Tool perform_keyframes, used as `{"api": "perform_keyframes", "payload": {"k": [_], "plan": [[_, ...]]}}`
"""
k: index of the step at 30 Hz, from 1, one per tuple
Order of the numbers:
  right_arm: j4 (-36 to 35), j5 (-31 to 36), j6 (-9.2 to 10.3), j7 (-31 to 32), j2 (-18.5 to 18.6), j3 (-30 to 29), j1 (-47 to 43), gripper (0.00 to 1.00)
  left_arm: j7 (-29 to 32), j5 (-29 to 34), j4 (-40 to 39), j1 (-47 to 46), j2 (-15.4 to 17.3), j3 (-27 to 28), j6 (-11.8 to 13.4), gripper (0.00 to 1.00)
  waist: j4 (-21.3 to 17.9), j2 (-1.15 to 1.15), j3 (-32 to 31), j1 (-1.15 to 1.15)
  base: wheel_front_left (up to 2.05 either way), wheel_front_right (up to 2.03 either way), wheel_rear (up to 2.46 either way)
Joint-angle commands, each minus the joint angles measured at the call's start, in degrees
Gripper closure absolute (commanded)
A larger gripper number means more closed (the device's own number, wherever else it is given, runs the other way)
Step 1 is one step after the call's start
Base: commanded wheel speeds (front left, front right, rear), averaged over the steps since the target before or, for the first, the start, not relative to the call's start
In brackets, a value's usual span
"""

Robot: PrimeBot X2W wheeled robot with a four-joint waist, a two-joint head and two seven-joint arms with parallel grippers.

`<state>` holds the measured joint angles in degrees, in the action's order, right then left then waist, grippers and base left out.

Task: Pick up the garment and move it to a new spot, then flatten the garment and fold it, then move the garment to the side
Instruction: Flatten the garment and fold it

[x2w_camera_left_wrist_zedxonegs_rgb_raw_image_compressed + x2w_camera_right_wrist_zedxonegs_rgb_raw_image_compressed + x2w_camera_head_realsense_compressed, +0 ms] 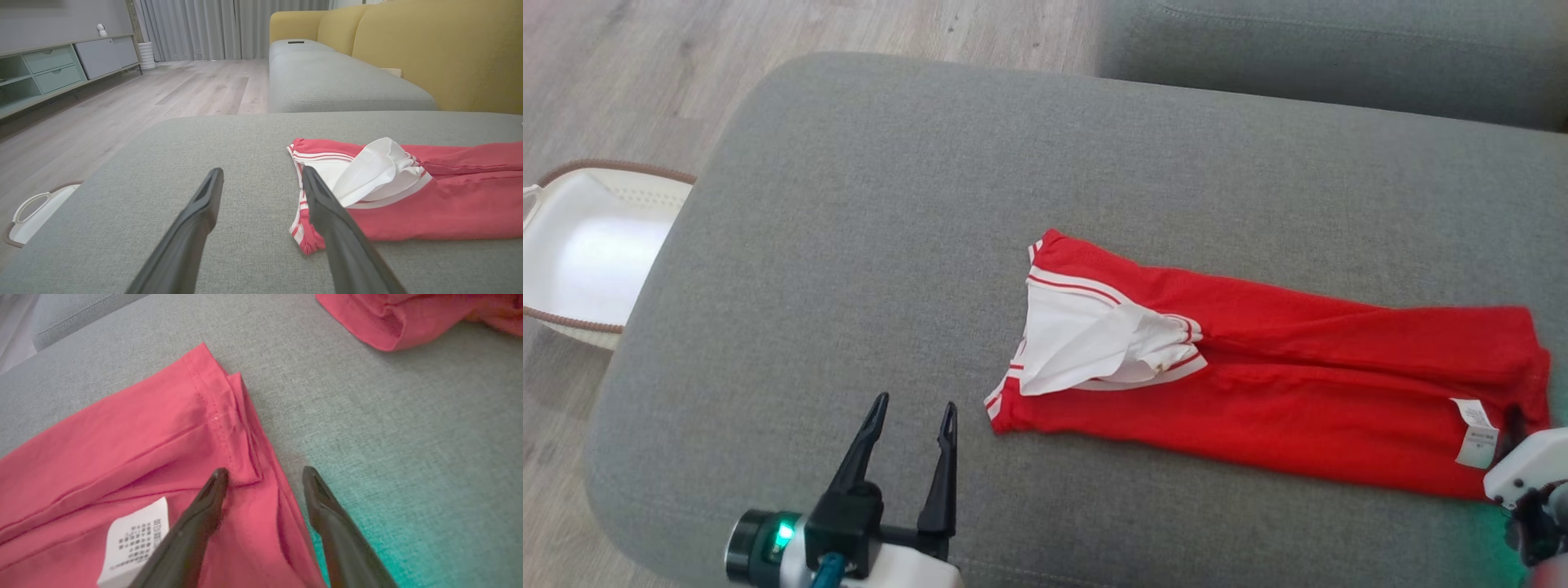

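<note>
Your left gripper (914, 402) hovers over the bare grey cushion (890, 204), jaws spread wide and holding nothing, just short of the striped near corner of the red garment (1258, 367). Your right gripper (265, 471) sits low at the garment's right-hand hem, jaws parted. One fingertip is on the red cloth beside the white care label (135, 535) and the other is over the cushion just past the edge, so the hem lies between them, not yet pinched. The garment lies stretched across the cushion's right half, with white lining turned out at its left end. Beyond the cushion's left edge, a white basket (588, 245) stands on the wooden floor (621, 73).
</note>
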<state>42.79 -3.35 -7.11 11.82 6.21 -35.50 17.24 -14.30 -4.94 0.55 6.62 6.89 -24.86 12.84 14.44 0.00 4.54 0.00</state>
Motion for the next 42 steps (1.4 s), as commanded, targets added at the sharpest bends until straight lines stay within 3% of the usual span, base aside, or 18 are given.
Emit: {"api": "perform_keyframes", "payload": {"k": [1, 4, 5, 7, 10, 12, 13, 14, 15, 21, 32, 37, 42], "plan": [[-0.61, 0.44, -0.37, 0.43, 0.69, 0.88, 1.62, 0.07, -0.70, 0.66, -1.43, -1.97, -0.37, 2.46, -0.24, 0.00, 0.00, 0.00, -0.15, 0.00, 0.00, 0.00, 0.00], [0.52, 0.43, -0.37, -0.07, 0.64, 0.22, 1.99, 0.02, -0.70, 1.18, -1.40, -1.76, -0.65, 2.83, -0.71, 0.00, -0.08, 0.00, -0.40, 0.00, 0.00, 0.00, 0.00], [0.87, 0.31, -0.37, -0.14, 0.67, -0.03, 2.17, 0.07, -0.70, 1.33, -1.40, -1.69, -0.70, 2.98, -0.85, 0.00, -0.12, 0.00, -0.43, 0.00, 0.00, 0.00, 0.00], [1.87, -0.17, -0.37, -0.02, 0.99, -0.32, 2.65, 0.26, -0.70, 1.59, -1.39, -1.59, -0.79, 3.29, -1.13, 0.00, -0.16, 0.00, -0.39, 0.00, 0.00, 0.00, 0.00], [3.28, -0.32, -0.37, 0.21, 1.55, -0.34, 3.23, 0.32, -0.70, 1.93, -1.34, -1.58, -0.91, 3.65, -1.57, 0.00, -0.07, 0.00, -0.15, 0.00, 0.00, 0.00, 0.00], [4.18, -0.73, -0.37, 0.24, 1.81, -0.35, 3.68, 0.60, -0.70, 2.05, -1.32, -1.69, -1.03, 3.94, -1.79, 0.00, 0.04, 0.00, 0.10, 0.00, 0.00, 0.00, 0.00], [4.58, -0.90, -0.37, 0.13, 1.98, -0.32, 3.87, 0.69, -0.70, 2.09, -1.29, -1.73, -1.09, 4.09, -1.89, 0.00, 0.09, 0.00, 0.19, 0.00, 0.00, 0.00, 0.00], [4.92, -1.01, -0.37, -0.09, 2.15, -0.25, 4.02, 0.94, -0.70, 2.13, -1.24, -1.77, -1.15, 4.23, -1.98, 0.00, 0.14, 0.00, 0.23, 0.00, 0.00, 0.00, 0.00], [5.29, -1.10, -0.37, -0.32, 2.33, -0.11, 4.10, 1.00, -0.70, 2.17, -1.17, -1.77, -1.21, 4.38, -2.04, 0.00, 0.17, 0.00, 0.24, 0.00, 0.00, 0.00, 0.00], [6.08, -1.50, -0.37, -3.15, 3.84, 1.60, 3.82, 1.00, -0.70, 2.39, -0.73, -1.60, -1.60, 5.16, -2.28, 0.00, -0.01, 0.00, -0.18, 0.00, 0.00, 0.00, 0.00], [2.13, -1.36, -0.37, -6.64, 9.91, 4.26, 3.65, 1.00, -0.70, 2.53, -0.85, -0.87, -2.22, 6.49, -2.45, 0.00, -2.86, 0.00, -0.84, 0.00, 0.00, 0.00, 0.00], [-4.38, -4.86, -0.37, -5.52, 8.46, 9.05, 4.27, 1.00, -0.70, 2.75, -0.53, -0.47, -2.34, 6.95, -2.73, 0.00, -4.71, 0.00, -1.69, 0.00, 0.00, 0.00, 0.00], [-15.18, -9.57, -0.37, -1.40, 4.41, 13.41, 2.25, 1.00, -0.70, 2.91, -0.13, -0.18, -2.49, 6.89, -3.25, 0.00, -5.19, 0.00, -3.16, 0.00, 0.00, 0.00, 0.00]]}}
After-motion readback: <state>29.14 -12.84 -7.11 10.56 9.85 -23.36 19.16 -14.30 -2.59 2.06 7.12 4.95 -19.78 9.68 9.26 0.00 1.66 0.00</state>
